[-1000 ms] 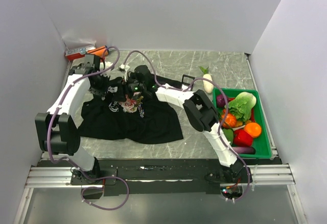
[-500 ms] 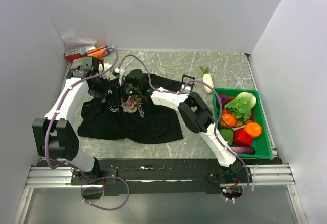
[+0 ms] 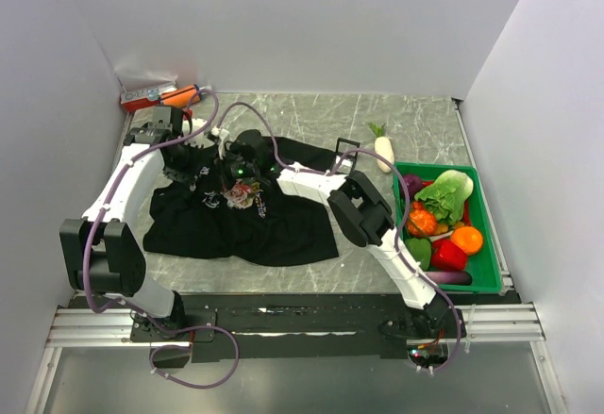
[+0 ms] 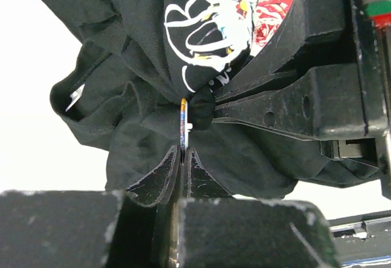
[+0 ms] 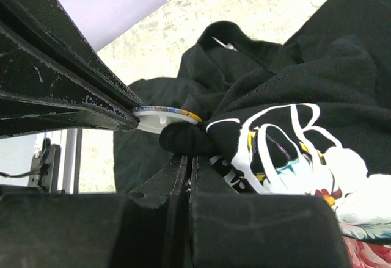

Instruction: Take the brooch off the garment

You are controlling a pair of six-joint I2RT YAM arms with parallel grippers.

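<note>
A robotics lab cell: plain white walls [image 3: 283, 18] around a marble-look table [image 3: 396, 117] and aluminium rail [image 3: 283, 324].

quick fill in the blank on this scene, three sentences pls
1. The left hand is shut on the brooch, which shows ___-on in the left wrist view.
2. The right hand is shut on a fold of the ___ T-shirt just behind the brooch.
3. The vegetables lie in a ___ tray at the right of the top view.
Missing words: edge; black; green
</note>
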